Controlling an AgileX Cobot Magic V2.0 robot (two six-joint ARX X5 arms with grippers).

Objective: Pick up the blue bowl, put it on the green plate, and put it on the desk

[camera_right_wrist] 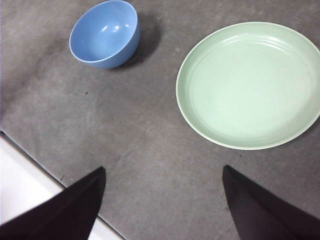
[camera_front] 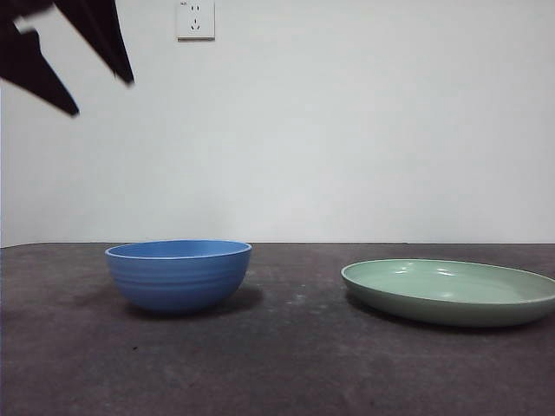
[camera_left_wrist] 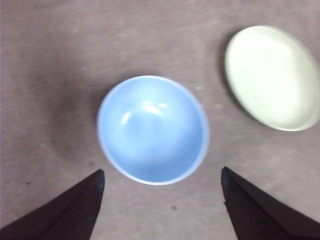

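The blue bowl (camera_front: 178,275) stands upright and empty on the desk (camera_front: 286,364), left of centre. The green plate (camera_front: 451,291) lies empty on the desk to its right, apart from the bowl. My left gripper (camera_left_wrist: 162,175) is open and hovers high above the bowl (camera_left_wrist: 153,130), touching nothing; it shows as dark jaws at the front view's top left (camera_front: 97,95). My right gripper (camera_right_wrist: 164,172) is open and empty, high above the desk near the plate (camera_right_wrist: 250,85), with the bowl (camera_right_wrist: 104,33) further off.
A white wall with a socket (camera_front: 195,19) stands behind the desk. The desk's edge over a white surface (camera_right_wrist: 20,185) shows in the right wrist view.
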